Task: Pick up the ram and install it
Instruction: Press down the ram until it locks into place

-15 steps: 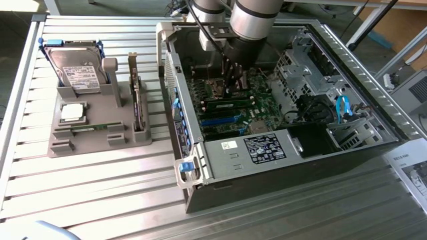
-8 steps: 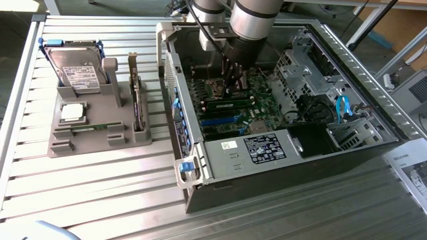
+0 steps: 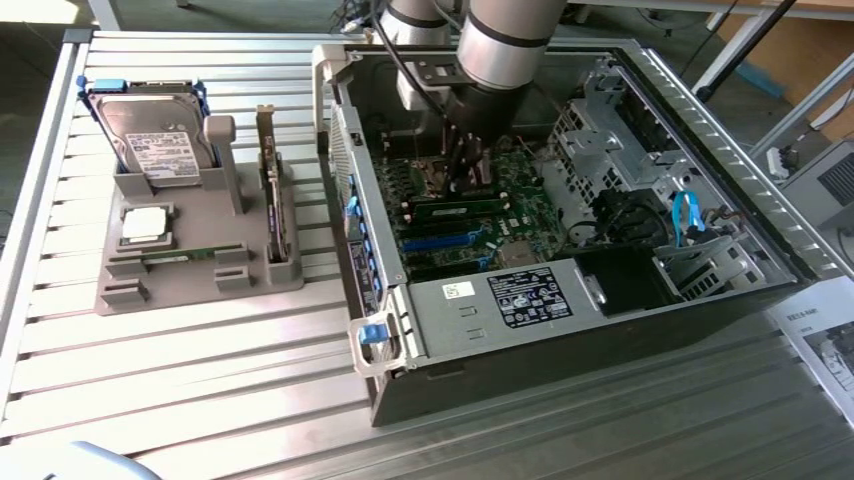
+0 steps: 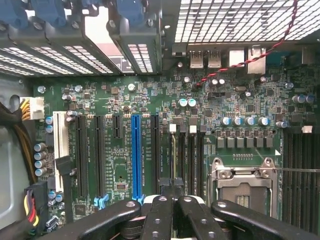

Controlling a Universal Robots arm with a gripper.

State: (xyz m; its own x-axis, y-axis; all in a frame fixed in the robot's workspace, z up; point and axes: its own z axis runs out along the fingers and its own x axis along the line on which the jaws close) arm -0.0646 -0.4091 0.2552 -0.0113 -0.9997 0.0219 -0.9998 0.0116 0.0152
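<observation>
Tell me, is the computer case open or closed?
Open: the computer case has its side uncovered, and the motherboard inside lies exposed.

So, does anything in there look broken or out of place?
Nothing looks spilled or damaged. The computer case lies on its side with its panel off, and the processor socket on the motherboard is empty, which looks deliberate.

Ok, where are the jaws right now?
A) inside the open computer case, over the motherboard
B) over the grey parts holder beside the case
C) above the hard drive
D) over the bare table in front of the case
A: the arm reaches down into the open case, with the jaws just above the motherboard.
</observation>
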